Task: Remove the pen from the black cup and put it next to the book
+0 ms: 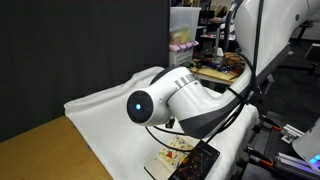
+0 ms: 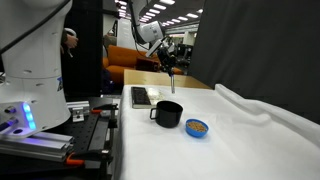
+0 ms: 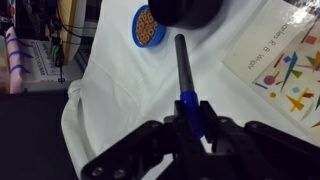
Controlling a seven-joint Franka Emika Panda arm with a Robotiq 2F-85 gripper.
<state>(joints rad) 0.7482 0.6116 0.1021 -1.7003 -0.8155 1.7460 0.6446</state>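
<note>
In the wrist view my gripper point(image 3: 193, 113) is shut on the pen point(image 3: 183, 68). The pen's bright blue part sits between the fingers and its dark shaft points away toward the black cup point(image 3: 190, 12), whose rim shows at the top edge. The pen is out of the cup and held above the white cloth. In an exterior view the gripper point(image 2: 172, 70) hangs beyond the black cup point(image 2: 167, 114) with the pen point(image 2: 174, 86) hanging below it, clear of the rim. The book point(image 3: 285, 60) lies on the right of the wrist view, and behind the cup as the book point(image 2: 143, 96).
A small blue bowl point(image 2: 197, 128) with brown contents sits beside the cup, also seen as the bowl point(image 3: 147, 27). The white cloth point(image 2: 250, 120) is bunched into a ridge along one side. My arm point(image 1: 185, 100) fills an exterior view, with the book point(image 1: 180, 155) below it.
</note>
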